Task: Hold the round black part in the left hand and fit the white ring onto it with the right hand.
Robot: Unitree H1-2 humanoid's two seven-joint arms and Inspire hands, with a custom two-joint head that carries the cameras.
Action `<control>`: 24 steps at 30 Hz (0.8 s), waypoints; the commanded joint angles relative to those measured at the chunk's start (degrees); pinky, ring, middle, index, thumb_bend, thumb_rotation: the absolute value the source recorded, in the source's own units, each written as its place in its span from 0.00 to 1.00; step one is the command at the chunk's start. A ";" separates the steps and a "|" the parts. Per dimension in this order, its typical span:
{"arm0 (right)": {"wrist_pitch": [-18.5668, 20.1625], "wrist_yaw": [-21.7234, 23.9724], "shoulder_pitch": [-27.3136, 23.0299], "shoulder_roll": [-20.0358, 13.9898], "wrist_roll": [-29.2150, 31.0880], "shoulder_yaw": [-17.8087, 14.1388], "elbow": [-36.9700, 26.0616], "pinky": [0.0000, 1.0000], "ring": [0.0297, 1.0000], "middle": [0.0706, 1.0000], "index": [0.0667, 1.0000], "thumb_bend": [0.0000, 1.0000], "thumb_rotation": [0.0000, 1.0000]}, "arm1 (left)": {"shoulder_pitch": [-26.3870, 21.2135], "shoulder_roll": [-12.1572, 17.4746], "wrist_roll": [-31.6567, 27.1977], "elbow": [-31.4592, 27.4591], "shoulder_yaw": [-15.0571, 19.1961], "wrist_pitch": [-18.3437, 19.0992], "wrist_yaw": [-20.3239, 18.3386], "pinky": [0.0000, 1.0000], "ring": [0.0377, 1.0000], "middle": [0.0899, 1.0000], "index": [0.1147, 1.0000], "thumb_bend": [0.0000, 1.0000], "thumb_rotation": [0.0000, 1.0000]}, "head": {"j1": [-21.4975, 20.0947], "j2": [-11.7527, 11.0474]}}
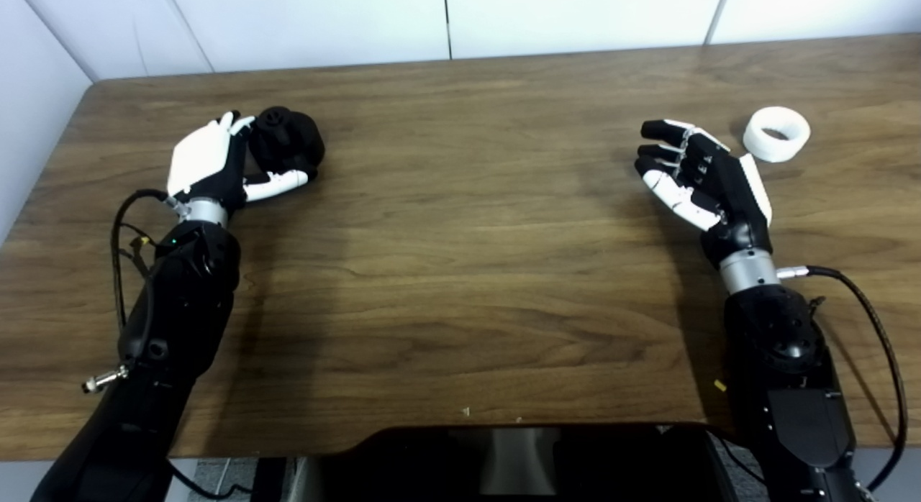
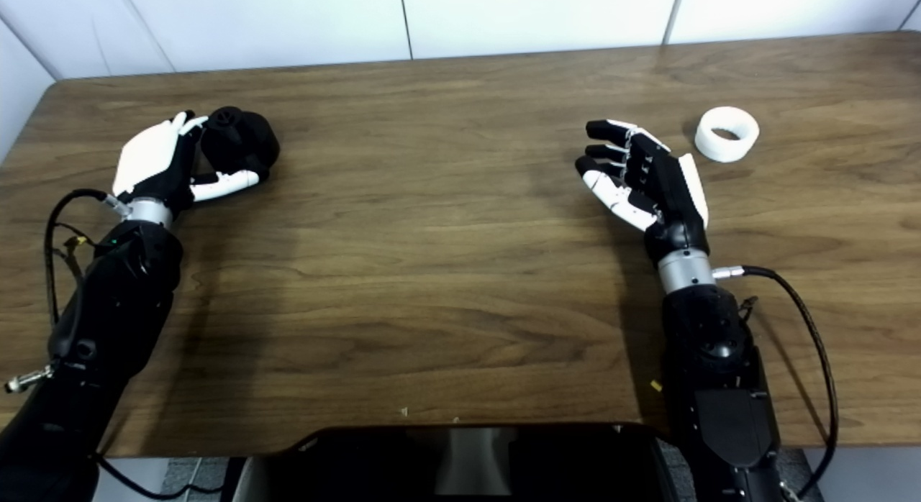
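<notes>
Right hand [image 1: 709,178] on my feed is half-open, palm facing left, fingers apart w/ nothing in it, hovering just above the table [image 1: 460,272]. Left hand [image 1: 212,164] sits a bit further back on the other side, fingers and thumb curled around the round black part [image 1: 288,139]. Looks like it's cupping it, but the part may be resting on the wood too, can't tell if it's lifted. Count: 2 hands, 1 black part, 1 white ring [image 1: 776,133]. Ring lies flat on the table, hole up, just beyond and to the right of my right hand, near the back of it but not touching. Ring and black part are well apart, opposite sides of the table.
</notes>
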 commanded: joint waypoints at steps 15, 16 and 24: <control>-0.59 0.30 -1.84 -0.56 -0.23 -0.19 -2.52 0.67 0.72 0.75 0.68 0.52 0.29 | -3.87 -1.20 -1.31 3.12 2.64 -4.49 10.03 1.00 1.00 1.00 0.70 1.00 0.49 | -0.49 0.11; -0.73 0.27 -1.88 -0.60 -0.29 -0.18 -2.47 0.67 0.72 0.74 0.68 0.52 0.30 | -3.92 -1.23 -1.38 3.48 2.73 -4.90 10.64 1.00 1.00 1.00 0.69 1.00 0.48 | -0.49 0.11; -0.95 0.34 -2.24 -0.71 -0.03 -0.24 -2.06 0.66 0.71 0.74 0.67 0.53 0.30 | -3.84 -1.32 -2.07 4.08 2.87 -6.24 12.56 1.00 1.00 1.00 0.65 0.97 0.42 | -0.50 0.38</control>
